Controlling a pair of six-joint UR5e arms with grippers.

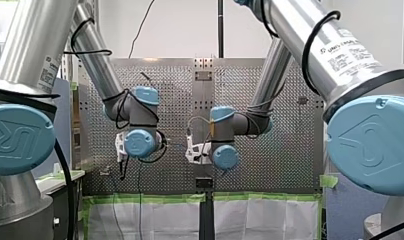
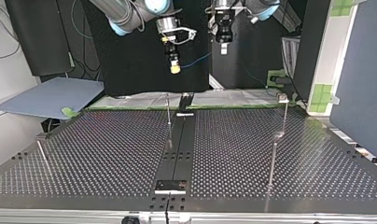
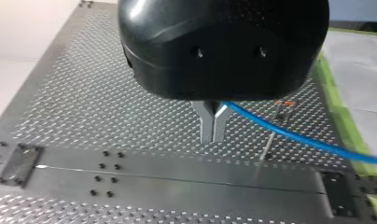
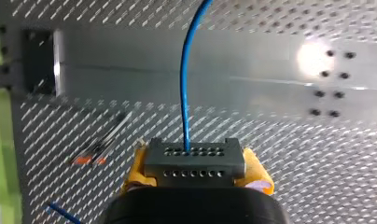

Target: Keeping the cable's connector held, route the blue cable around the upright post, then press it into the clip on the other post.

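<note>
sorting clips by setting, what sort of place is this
Probably a robotics lab test cell: my left arm and my right arm work over a perforated metal table fitted with thin posts. My right gripper holds a connector, my left gripper a blue cable.

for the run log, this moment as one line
left gripper: shut on blue cable | right gripper: shut on connector | both above table, unrouted

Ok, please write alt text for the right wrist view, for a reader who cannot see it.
The right pincer, with yellow pads, grips a grey connector; the blue cable runs from it, ahead over the perforated table.
</note>
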